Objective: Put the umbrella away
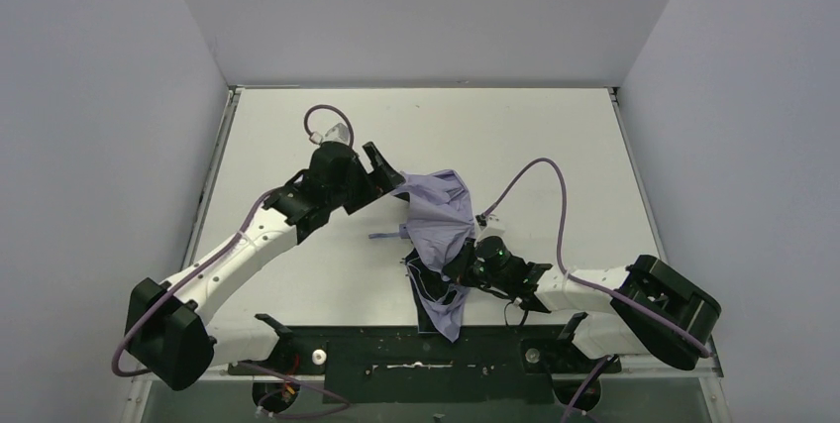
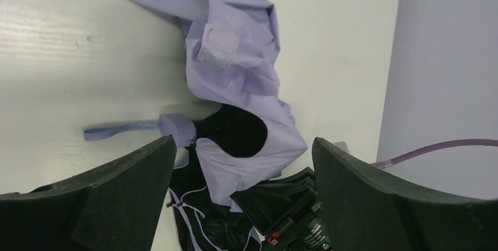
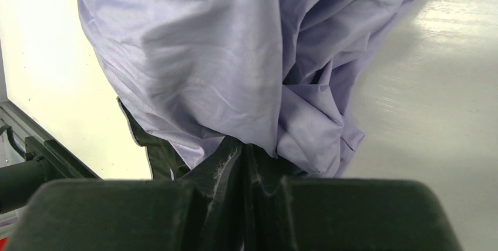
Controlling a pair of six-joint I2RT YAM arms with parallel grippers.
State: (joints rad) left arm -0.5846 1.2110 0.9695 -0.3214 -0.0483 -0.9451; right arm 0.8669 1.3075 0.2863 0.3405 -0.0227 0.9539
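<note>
The umbrella [image 1: 441, 220] lies crumpled on the white table, a heap of pale lavender fabric with its black inner side showing toward the near edge. My left gripper [image 1: 388, 175] is open and empty at the fabric's far left edge. In the left wrist view the umbrella [image 2: 235, 69] lies ahead of the spread fingers [image 2: 117, 186], with its small handle [image 2: 176, 127] and wrist loop [image 2: 117, 129] on the table. My right gripper [image 1: 459, 266] is shut on a fold of the fabric [image 3: 223, 57]. The shaft is hidden.
Purple cables [image 1: 540, 175] arc over the table from both arms. The black mount rail [image 1: 416, 349] runs along the near edge. Grey walls [image 1: 416, 7] enclose the table on three sides. The right gripper's body [image 2: 293, 221] shows low in the left wrist view.
</note>
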